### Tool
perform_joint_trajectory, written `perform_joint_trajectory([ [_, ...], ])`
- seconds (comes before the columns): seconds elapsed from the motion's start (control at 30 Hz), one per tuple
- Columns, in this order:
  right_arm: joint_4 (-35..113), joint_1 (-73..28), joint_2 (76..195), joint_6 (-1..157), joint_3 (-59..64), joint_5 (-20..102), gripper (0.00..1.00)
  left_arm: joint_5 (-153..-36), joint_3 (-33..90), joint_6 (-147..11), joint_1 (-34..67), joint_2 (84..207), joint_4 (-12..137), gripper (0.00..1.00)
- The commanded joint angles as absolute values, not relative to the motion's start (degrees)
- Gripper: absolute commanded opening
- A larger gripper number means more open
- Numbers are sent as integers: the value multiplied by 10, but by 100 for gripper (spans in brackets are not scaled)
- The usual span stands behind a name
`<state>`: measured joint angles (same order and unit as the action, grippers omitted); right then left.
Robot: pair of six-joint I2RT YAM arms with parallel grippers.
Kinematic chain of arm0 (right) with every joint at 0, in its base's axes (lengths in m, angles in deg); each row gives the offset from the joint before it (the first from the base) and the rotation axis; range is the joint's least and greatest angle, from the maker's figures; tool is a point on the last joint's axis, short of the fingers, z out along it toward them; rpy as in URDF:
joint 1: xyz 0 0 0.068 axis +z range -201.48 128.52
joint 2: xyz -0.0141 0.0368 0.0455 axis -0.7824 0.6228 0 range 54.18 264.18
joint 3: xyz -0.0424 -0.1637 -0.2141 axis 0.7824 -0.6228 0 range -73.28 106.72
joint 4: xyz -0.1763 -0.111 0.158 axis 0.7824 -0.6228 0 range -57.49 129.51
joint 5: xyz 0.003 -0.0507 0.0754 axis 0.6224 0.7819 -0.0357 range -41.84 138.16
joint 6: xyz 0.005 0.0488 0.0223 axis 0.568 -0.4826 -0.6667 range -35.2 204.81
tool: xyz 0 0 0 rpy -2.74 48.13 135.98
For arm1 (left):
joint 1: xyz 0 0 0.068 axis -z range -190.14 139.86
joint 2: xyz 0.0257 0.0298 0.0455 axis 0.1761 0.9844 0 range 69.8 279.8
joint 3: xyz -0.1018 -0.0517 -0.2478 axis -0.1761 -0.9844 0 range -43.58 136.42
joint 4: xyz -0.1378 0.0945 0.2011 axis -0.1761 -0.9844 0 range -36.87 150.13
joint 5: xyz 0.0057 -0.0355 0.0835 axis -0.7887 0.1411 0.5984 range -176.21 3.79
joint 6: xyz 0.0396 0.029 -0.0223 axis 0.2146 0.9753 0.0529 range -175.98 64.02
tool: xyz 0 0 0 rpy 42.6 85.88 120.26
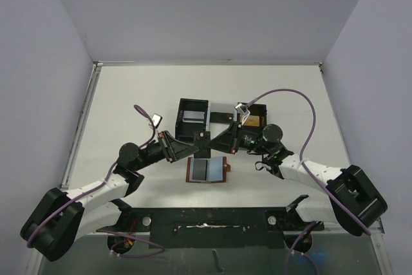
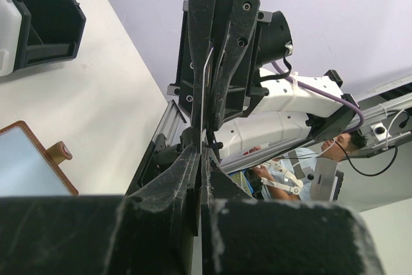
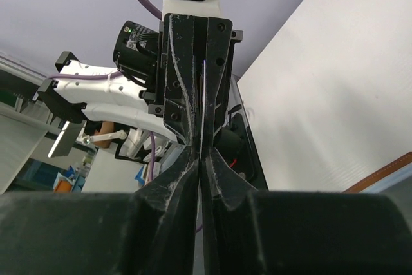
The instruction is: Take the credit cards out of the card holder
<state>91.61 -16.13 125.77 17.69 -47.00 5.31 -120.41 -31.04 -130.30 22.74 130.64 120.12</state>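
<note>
Base plate (image 1: 212, 220): black, along the near edge, with the left arm (image 1: 51, 214) and the right arm (image 1: 351, 198) rising from its two ends and reaching inward.
Card holder (image 1: 207, 169): lies open and flat on the white worktop (image 1: 129, 107), just beyond the base plate and about midway between the arms.
Card holder, facing: blue-grey pockets up, brown leather showing only as a rim.
Card holder, long axis: runs left to right across the worktop, parallel to the near edge.
Card holder, pointing: its snap tab (image 1: 226, 169) sticks out of the right-hand short side, toward the right arm.
Left claw (image 2: 201, 158): closed, its fingers pinched on the left long side of a credit card (image 2: 203, 88).
Right claw (image 3: 201, 159): fingers drawn together on the right long side of the same card, tip to tip with the left claw.
Credit card: seen edge-on in both wrist views as a thin pale line running from one claw into the other; its length runs across the line between them, front to back.
Meeting place: above the worktop just past the holder's far edge, between holder and tray; neither claw touches the holder.
Tray (image 1: 193, 104): black and white, three compartments in a row left to right, beyond the claws. Inside are a silver card on the left and a gold one on the right.
Walls (image 1: 206, 11): plain and pale, closing the worktop on the far side and both flanks.
</note>
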Motion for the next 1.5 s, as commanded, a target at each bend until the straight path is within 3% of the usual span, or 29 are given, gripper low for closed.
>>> perform_joint_trajectory([
  [0.0,990,-155,1267,159,-454,47,6,-1211,-286,-1297,229,1308,1250,0],
  [0.1,989,-155,1267,159,-454,48,5,-1209,-286,-1297,229,1307,1249,0],
  [0.2,980,-155,1265,162,-454,51,17,-1209,-287,-1297,229,1307,1249,0],
  [0.33,972,-155,1261,167,-453,51,20,-1210,-288,-1297,229,1305,1249,0],
  [0.73,937,-155,1238,184,-456,73,0,-1201,-293,-1292,229,1300,1230,1],
  [0.87,897,-157,1220,207,-455,87,0,-1189,-294,-1272,229,1281,1178,15],
  [0.9,891,-159,1216,210,-455,89,0,-1187,-290,-1258,229,1272,1153,24],
  [1.07,868,-167,1197,220,-460,99,0,-1163,-271,-1214,229,1242,1049,47],
  [1.13,851,-169,1185,230,-462,113,0,-1154,-263,-1196,229,1233,1005,61],
  [1.47,558,-188,1100,379,-404,262,0,-1050,-165,-997,228,1195,640,68],
])
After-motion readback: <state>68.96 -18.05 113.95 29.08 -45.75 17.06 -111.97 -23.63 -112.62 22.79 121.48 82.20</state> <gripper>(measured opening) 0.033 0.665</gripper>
